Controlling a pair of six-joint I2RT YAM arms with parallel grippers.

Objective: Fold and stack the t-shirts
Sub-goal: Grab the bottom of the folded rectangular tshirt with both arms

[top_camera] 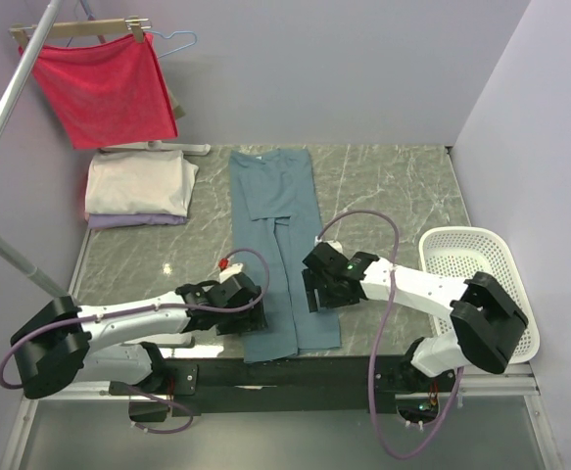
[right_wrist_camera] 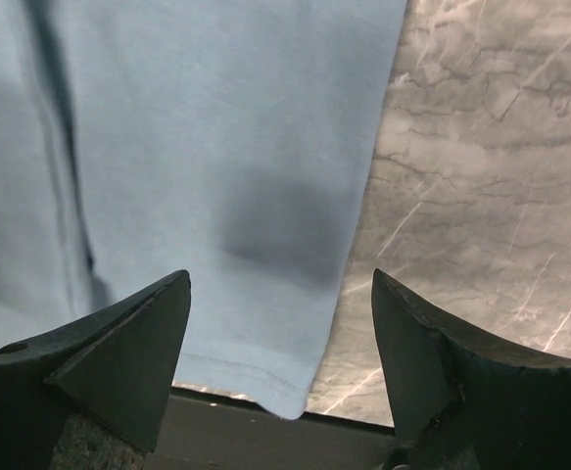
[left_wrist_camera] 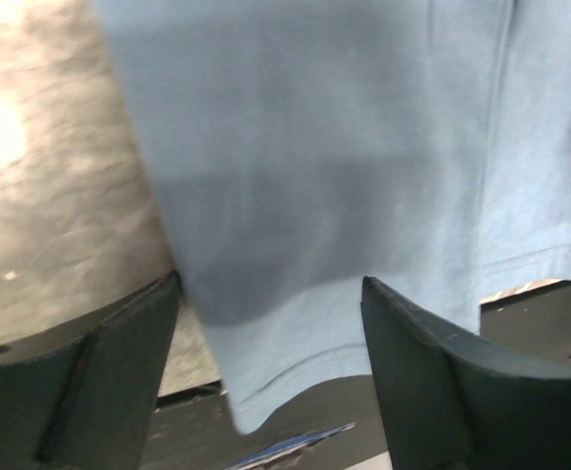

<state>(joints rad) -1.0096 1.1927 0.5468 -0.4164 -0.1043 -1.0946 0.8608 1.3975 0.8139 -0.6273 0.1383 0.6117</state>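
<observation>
left jaws: wide open with nothing in them. They sit over the left edge of the teal-blue t-shirt (top_camera: 277, 245), down near its hem. One dark wedge-shaped finger (left_wrist_camera: 99, 372) is over bare stone, the other is on the cloth side.
right jaws: same deal on your other side, spread wide and empty. They straddle the shirt's right edge near the hem, with one finger (right_wrist_camera: 109, 362) above the fabric and the other above the table (top_camera: 383, 186).
contact: honestly can't tell from either wrist view whether any fingertip actually touches the cloth.
teal-blue t-shirt: lies flat in the middle of the table as a long narrow strip with its sides folded in. The collar end is far from you and the hem end is nearest the arm bases. The hem corners poke just past the near edge of the stone, over the dark strip (top_camera: 295, 377) there.
fabric: soft matte knit, smooth, with a stitched line along the hem and a lengthwise seam-like fold running down it.
table surface: grey marble look with pale veins, slightly glossy.
folded stack: far-left part of the table, well apart from both jaws. A cream-white t-shirt (top_camera: 136, 184) folded into a rectangle sits on a pale lavender t-shirt (top_camera: 133, 220), which only shows along its near edge.
red cloth (top_camera: 104, 88): hangs on a wooden hanger (top_camera: 79, 29) behind that stack.
basket (top_camera: 481, 264): white perforated plastic with rounded corners, at the right edge of the table beside your right arm (top_camera: 432, 289).
</observation>
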